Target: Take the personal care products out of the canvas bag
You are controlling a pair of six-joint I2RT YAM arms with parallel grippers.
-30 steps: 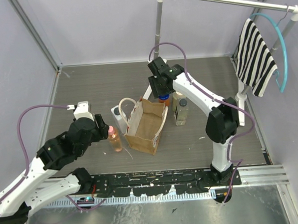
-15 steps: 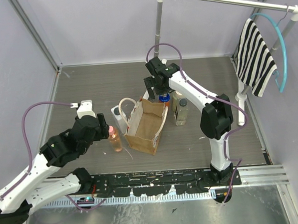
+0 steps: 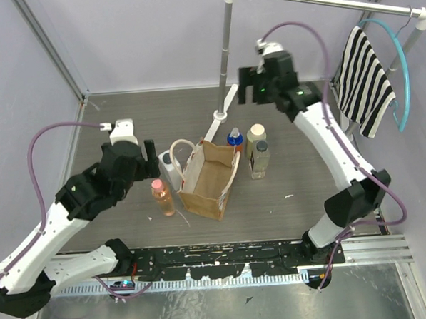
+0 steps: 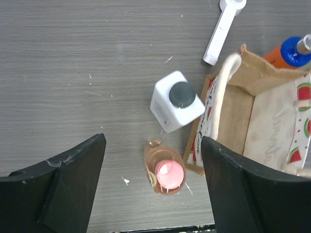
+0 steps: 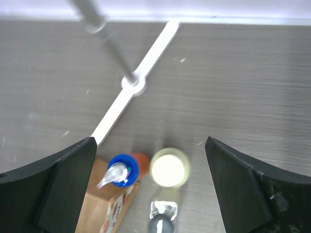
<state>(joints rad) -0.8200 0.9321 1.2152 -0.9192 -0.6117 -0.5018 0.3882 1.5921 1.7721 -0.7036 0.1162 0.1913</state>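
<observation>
The tan canvas bag (image 3: 210,177) stands open mid-table, with nothing visible inside. The peach bottle with a pink cap (image 3: 163,196) (image 4: 165,171) stands at its left, with the white squarish bottle (image 3: 170,166) (image 4: 176,101) behind it. Behind the bag stand the blue-capped bottle (image 3: 233,138) (image 5: 122,170), the cream bottle (image 3: 254,135) (image 5: 169,167) and the clear grey-capped bottle (image 3: 259,159) (image 5: 163,221). My left gripper (image 3: 133,158) (image 4: 153,184) hangs open above the peach bottle, apart from it. My right gripper (image 3: 263,85) (image 5: 150,194) is open, raised high over the rear bottles.
A white stand with a grey pole (image 3: 226,55) rises behind the bag, its foot (image 5: 131,85) on the table. A striped cloth (image 3: 364,80) hangs on a blue hanger at the right. Grey walls close in the table on three sides.
</observation>
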